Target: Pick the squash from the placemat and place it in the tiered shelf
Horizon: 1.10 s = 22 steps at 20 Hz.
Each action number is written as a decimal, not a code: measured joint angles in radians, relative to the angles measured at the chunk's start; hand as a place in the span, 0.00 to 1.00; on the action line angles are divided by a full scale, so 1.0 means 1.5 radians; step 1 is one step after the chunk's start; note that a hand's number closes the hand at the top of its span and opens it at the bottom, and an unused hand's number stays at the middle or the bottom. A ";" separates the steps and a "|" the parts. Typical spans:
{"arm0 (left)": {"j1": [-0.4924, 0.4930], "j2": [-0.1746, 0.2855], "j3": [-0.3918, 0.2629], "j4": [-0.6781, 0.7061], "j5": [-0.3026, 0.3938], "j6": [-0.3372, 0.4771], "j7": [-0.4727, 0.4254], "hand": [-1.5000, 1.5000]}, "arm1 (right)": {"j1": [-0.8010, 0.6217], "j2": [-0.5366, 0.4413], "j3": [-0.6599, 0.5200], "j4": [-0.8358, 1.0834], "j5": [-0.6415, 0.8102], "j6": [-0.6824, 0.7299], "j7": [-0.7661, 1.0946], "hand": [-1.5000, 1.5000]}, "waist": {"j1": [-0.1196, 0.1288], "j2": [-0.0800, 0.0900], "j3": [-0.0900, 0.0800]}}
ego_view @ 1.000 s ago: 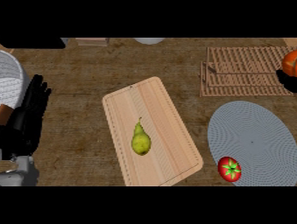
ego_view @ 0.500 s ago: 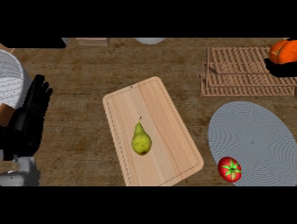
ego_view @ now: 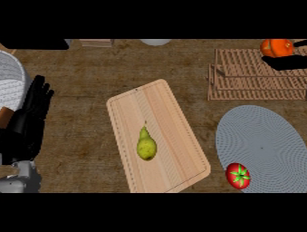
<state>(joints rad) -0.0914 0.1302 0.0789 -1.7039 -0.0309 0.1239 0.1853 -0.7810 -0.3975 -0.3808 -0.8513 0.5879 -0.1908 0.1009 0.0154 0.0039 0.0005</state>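
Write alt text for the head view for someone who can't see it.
The right hand holds an orange squash at the tiered shelf's far edge, upper right. A pear lies on a cutting board at centre, a tomato at the grey placemat's near edge, and the left hand rests open at left.

Left hand (ego_view: 27, 118) rests open at left; right hand (ego_view: 291, 63) curls fingers round squash (ego_view: 276, 47).

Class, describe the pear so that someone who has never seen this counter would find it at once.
Find the pale wooden cutting board in the middle of the counter. The pear lies alone on its nearer half. It is yellow-green and tapered, unlike the round red tomato to its right.
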 measured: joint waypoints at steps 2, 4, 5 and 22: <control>0.004 0.001 -0.001 -0.007 -0.001 -0.003 0.000 0.50 | -0.023 -0.007 -0.005 0.049 -0.010 -0.003 -0.022 0.00 | 0.001 0.000 0.000; 0.000 -0.003 -0.003 -0.001 -0.005 -0.001 0.001 0.50 | -0.030 -0.013 -0.009 0.069 -0.024 0.004 -0.039 0.00 | -0.001 0.000 0.000; -0.002 -0.002 -0.002 0.000 -0.005 -0.002 0.002 0.50 | -0.039 -0.017 -0.013 0.090 -0.031 0.005 -0.055 0.00 | 0.000 0.000 0.000; 0.016 -0.003 0.010 -0.016 -0.001 -0.006 0.008 0.50 | -0.010 -0.127 -0.126 0.006 -0.192 0.054 -0.034 0.00 | -0.015 -0.005 0.000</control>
<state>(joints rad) -0.0674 0.1264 0.0944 -1.7274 -0.0321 0.1146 0.1972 -0.7957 -0.5874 -0.5696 -0.8423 0.2995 -0.1096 0.0494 -0.0073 -0.0034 -0.0002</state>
